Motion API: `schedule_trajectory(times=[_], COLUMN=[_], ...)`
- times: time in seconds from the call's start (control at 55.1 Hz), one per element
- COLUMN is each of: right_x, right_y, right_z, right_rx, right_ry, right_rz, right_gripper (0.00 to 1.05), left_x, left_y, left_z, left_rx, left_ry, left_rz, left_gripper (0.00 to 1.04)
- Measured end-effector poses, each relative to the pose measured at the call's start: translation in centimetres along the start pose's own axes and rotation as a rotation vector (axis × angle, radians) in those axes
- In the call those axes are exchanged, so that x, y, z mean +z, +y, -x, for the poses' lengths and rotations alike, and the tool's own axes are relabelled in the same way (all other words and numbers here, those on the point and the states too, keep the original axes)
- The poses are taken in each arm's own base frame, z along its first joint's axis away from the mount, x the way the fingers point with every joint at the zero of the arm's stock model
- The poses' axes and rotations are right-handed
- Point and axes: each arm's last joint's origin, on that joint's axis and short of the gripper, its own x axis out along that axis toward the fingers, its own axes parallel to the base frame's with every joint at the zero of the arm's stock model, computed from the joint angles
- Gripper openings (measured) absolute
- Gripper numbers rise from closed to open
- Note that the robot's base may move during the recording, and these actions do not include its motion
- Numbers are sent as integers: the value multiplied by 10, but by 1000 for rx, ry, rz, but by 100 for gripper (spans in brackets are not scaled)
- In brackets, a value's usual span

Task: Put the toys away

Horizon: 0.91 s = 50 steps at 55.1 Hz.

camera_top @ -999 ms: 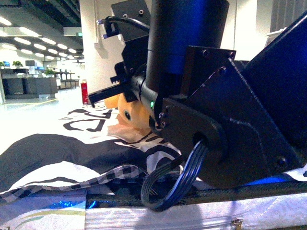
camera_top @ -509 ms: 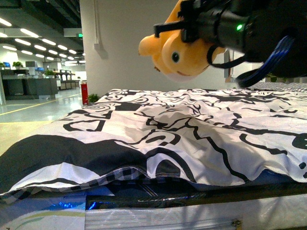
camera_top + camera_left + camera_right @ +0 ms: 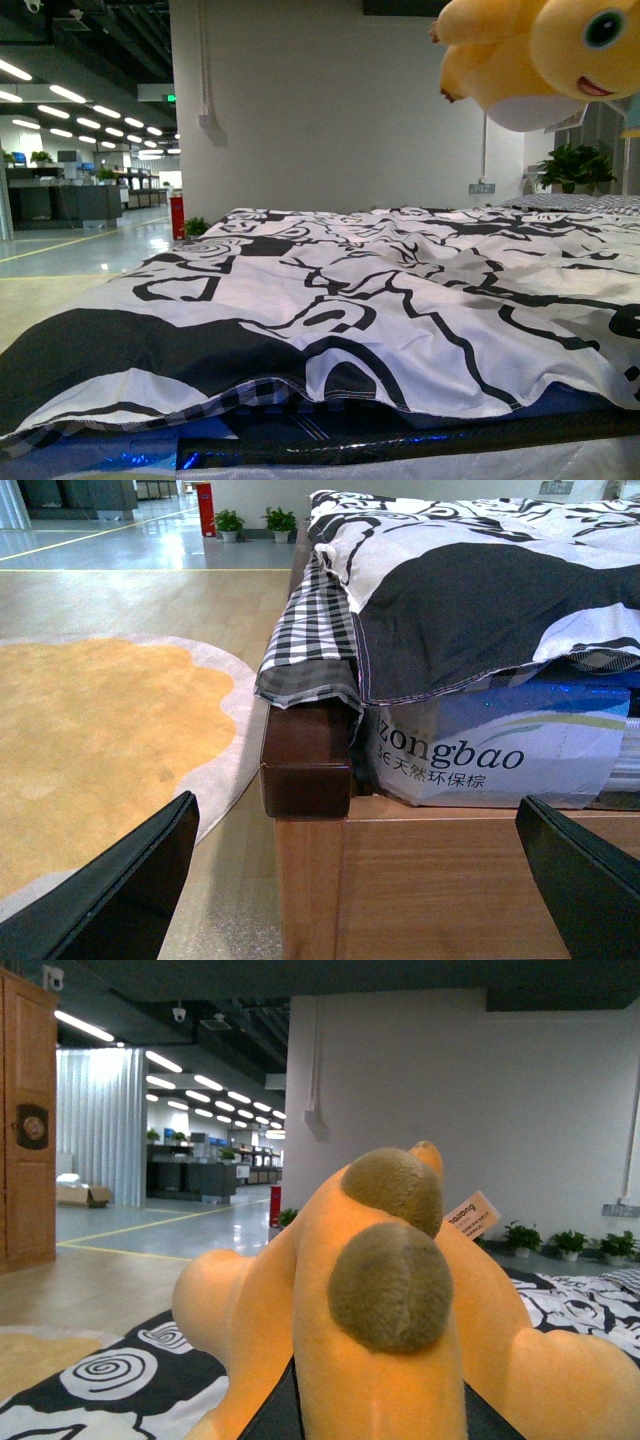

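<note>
The orange-yellow plush animal (image 3: pixel 540 60) hangs high at the top right of the front view, well above the bed, with one dark eye and a pale belly showing. My right gripper is out of the front view. In the right wrist view it is shut on the plush animal (image 3: pixel 380 1300), which fills the frame with two brownish ear tips and a paper tag (image 3: pixel 470 1215). My left gripper (image 3: pixel 360 880) is open and empty, its two black fingers (image 3: pixel 120 890) wide apart, low beside the wooden bed frame (image 3: pixel 400 880).
A black-and-white patterned duvet (image 3: pixel 400 290) covers the bed. The left wrist view shows the bed's dark corner post (image 3: pixel 305 760), a mattress in printed wrap (image 3: pixel 480 760) and a yellow rug (image 3: pixel 90 730) on the floor. A white wall (image 3: pixel 330 110) and potted plants (image 3: pixel 575 165) stand behind.
My right arm has lifted the plush animal up and to the right, from just above the duvet to the top right corner of the front view. The arm itself has left that view.
</note>
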Motion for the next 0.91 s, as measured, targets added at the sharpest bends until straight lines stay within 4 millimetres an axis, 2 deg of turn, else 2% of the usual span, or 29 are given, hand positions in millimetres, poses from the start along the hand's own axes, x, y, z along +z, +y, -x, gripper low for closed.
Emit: schedule_trajectory(times=[0.145,0.381,0.672,0.745,0.908], right_x=[20,40,28,27,27], right_y=[-11,-12,-3,-3,-3], right_z=[40,99,159,168,170], right_rx=[18,34,-23,-73,-83], right_ry=[-5,-8,4,13,13], right_rz=[-39,-109,-233,-258,-263], right_gripper=[7,7,7,7,7], left_x=[0,0,0,0,0], left_y=[0,0,0,0,0], left_z=[0,0,0,0,0], left_rx=[0,0,0,0,0], left_ry=[0,0,0,0,0], left_rz=[0,0,0,0,0], left_gripper=[98,98,98,98,98])
